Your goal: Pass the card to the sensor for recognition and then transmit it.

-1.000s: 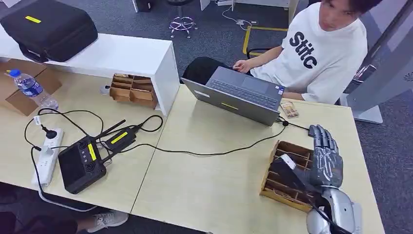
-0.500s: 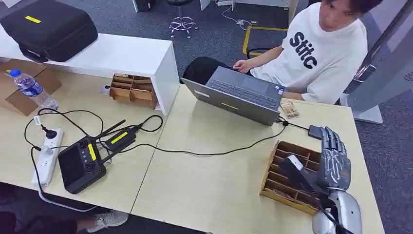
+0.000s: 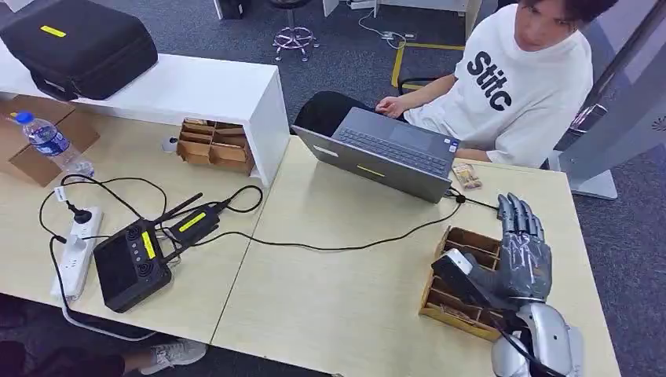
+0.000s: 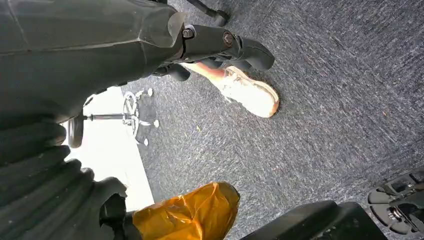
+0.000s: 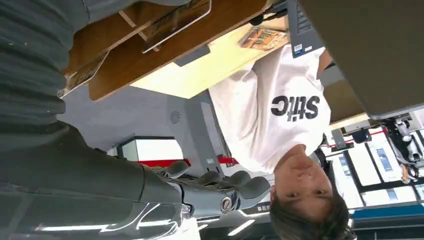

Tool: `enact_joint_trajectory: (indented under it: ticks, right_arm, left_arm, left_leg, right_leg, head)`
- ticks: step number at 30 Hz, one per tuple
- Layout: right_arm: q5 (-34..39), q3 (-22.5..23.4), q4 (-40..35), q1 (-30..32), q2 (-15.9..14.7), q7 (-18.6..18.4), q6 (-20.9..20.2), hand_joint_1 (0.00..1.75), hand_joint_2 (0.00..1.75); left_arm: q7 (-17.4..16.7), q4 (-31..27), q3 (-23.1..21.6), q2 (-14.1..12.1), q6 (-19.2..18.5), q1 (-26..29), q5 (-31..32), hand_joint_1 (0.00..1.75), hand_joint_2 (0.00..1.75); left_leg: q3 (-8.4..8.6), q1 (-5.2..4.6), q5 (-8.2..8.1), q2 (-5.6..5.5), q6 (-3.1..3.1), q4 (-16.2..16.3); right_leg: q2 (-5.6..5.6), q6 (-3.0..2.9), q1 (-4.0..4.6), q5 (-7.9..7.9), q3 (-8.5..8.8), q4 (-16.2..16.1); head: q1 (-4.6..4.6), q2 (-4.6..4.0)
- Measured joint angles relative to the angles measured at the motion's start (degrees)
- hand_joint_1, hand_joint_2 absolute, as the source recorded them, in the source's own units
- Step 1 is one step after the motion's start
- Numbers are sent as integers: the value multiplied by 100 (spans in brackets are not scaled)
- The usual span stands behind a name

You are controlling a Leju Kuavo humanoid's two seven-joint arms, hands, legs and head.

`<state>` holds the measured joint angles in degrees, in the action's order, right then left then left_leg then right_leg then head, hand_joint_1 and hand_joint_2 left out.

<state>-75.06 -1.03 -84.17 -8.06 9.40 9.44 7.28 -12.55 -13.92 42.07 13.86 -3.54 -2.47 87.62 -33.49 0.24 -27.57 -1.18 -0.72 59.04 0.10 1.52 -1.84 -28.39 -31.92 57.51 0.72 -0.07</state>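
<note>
— Starting at nine o'clock on the desk: what, and how many?

— One water bottle (image 3: 49, 142), one power strip (image 3: 75, 251), one black controller (image 3: 130, 267) cabled to it. Parked at nine, probably to stay out of the working arm's way.

— Wooden trays?

— Two. Far tray (image 3: 212, 146) at eleven, tucked against the white shelf. Near tray (image 3: 454, 302) at four, likely set within easy reach of the right arm.

— Laptop?

— One laptop (image 3: 385, 154) at one o'clock, turned toward the seated person (image 3: 518, 86) for typing.

— Left hand (image 4: 150, 40)?

— Hanging low over carpet. Cannot tell how far curled.

— Right hand (image 3: 522, 253)?

— Spread flat above the near tray, fingers stretched toward twelve, holding nothing. Seemingly poised to pick.

— And the card (image 5: 175, 17)?

— Lying on the desk beyond the near tray, by the laptop. One made out plainly; any others too small to count.
</note>
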Motion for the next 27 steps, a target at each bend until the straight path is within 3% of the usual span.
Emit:
enact_joint_trajectory:
  ticks: [27]
  right_arm:
    - [107,-81,127,-71,2,-146,-46,0,175]
  left_arm:
    - [0,0,-50,0,-2,0,0,0,175]
  left_leg:
    - [0,0,0,1,0,0]
  right_leg:
    - [1,0,0,0,0,0]
  head:
    - [2,0]
